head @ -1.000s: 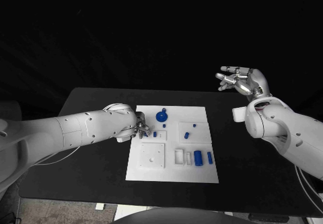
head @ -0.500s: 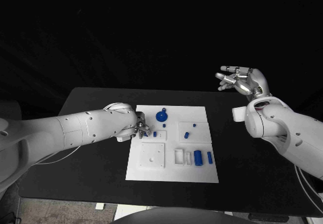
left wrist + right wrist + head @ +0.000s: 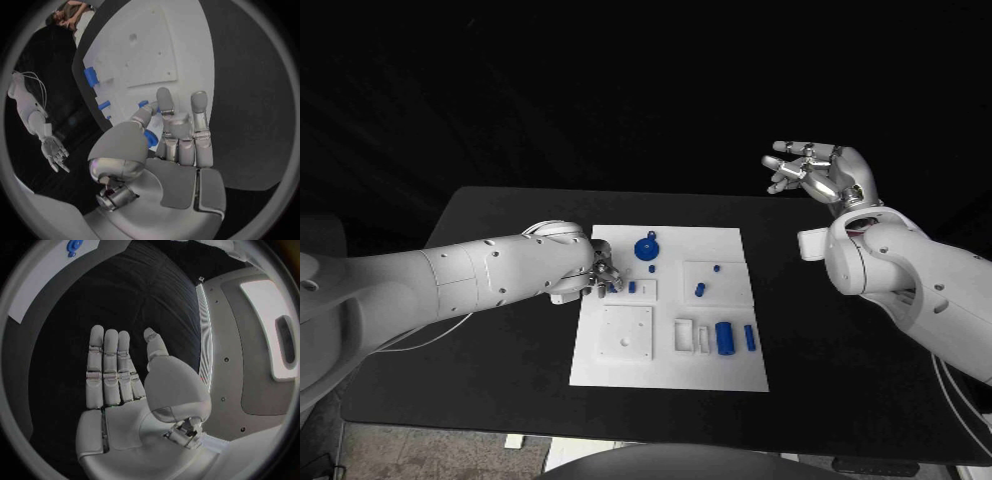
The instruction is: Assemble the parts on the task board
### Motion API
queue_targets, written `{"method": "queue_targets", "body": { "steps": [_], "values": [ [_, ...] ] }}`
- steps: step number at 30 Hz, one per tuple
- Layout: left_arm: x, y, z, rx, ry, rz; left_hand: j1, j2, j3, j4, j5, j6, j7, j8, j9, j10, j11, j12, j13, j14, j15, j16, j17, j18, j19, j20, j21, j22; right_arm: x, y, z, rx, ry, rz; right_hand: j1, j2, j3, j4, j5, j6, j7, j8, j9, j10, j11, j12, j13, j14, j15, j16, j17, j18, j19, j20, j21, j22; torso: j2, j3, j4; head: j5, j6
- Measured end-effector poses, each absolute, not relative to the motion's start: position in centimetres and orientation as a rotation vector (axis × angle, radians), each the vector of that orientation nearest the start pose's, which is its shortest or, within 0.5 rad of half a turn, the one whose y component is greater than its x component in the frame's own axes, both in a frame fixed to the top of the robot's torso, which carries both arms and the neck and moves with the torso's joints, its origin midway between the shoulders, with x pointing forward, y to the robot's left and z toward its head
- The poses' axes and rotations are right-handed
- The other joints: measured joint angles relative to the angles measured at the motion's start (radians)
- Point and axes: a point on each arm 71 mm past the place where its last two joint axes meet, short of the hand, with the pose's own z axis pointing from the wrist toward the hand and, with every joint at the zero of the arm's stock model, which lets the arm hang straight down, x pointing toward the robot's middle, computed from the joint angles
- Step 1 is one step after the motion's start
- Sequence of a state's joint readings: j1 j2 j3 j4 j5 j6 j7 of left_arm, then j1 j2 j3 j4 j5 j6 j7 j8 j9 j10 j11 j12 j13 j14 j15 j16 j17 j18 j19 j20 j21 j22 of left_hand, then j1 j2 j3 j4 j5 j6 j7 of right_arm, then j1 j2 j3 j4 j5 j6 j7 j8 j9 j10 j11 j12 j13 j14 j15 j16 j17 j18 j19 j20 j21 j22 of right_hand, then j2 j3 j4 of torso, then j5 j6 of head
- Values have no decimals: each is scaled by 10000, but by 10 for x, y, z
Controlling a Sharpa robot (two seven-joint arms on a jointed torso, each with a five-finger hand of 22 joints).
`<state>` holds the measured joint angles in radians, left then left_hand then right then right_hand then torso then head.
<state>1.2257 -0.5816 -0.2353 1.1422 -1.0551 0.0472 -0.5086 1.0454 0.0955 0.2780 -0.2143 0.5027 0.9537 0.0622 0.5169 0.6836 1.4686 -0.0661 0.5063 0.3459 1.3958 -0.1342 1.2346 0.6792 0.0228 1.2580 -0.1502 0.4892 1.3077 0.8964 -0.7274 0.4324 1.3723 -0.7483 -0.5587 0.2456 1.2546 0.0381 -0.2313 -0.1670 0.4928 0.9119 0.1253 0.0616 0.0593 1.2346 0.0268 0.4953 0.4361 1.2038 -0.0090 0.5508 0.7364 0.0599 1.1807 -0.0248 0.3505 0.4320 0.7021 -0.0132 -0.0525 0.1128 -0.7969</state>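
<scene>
Both arms wear smooth white shells — rounded, glossy, dotted with small dark screw holes along the left arm [image 3: 459, 275] and bulging at the elbow of the right arm [image 3: 906, 275]. Thin pale cables trail beneath each forearm. The left hand [image 3: 172, 142] and the right hand [image 3: 125, 385] are silver-grey metal, with segmented fingers, domed thumb bases and flat palm plates — a small exposed mechanism sits at each wrist.

No visible change (hands, parts alike).
</scene>
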Motion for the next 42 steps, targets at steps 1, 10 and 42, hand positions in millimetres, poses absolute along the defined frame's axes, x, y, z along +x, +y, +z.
{"method": "queue_targets", "body": {
  "steps": [1, 10, 42],
  "values": [
    [517, 209, -291, -2328, 23370, -1724, -11, -11, 1, -1, -2, 0, 0, 0, 16, 0, 0, 36, -16, 1, -1, 0, 13, 0, 0, 0, 0, 0, 518, -233, -169, 7562, 11836, 11477, 0, 0, 0, 0, 0, 0, 0, 0, 0, 0, 0, 0, 0, 0, 0, 0, 0, 0, 0, 0, 0, 0, 0, 0, -1, 0, 0],
    [518, 208, -292, -2341, 23352, -1695, -49, -49, 62, 12, -79, 3, 0, 29, 69, 0, 1, 57, -39, 34, -31, 0, 71, 0, 36, -35, 0, -1, 518, -232, -169, 7563, 11838, 11481, 0, 0, 0, 0, 0, 0, 0, 0, 0, 0, 0, 0, 1, 0, 0, 0, 1, 0, 0, 0, 0, 1, 0, 1, -8, 10, 20],
    [522, 212, -294, -2450, 23370, -1461, 420, -890, -1210, 1379, -1757, 960, -814, -821, -1041, -4, -3, -215, -49, -7, -34, -314, -408, 0, 108, -36, -249, -3, 518, -233, -169, 7563, 11839, 11459, -40, 40, 0, 0, -2, 0, 0, 0, 0, 0, 0, 0, -23, -35, 35, 0, -8, 0, 0, 0, 0, -42, 1, 1, -6, -49, 35]
  ]
}}
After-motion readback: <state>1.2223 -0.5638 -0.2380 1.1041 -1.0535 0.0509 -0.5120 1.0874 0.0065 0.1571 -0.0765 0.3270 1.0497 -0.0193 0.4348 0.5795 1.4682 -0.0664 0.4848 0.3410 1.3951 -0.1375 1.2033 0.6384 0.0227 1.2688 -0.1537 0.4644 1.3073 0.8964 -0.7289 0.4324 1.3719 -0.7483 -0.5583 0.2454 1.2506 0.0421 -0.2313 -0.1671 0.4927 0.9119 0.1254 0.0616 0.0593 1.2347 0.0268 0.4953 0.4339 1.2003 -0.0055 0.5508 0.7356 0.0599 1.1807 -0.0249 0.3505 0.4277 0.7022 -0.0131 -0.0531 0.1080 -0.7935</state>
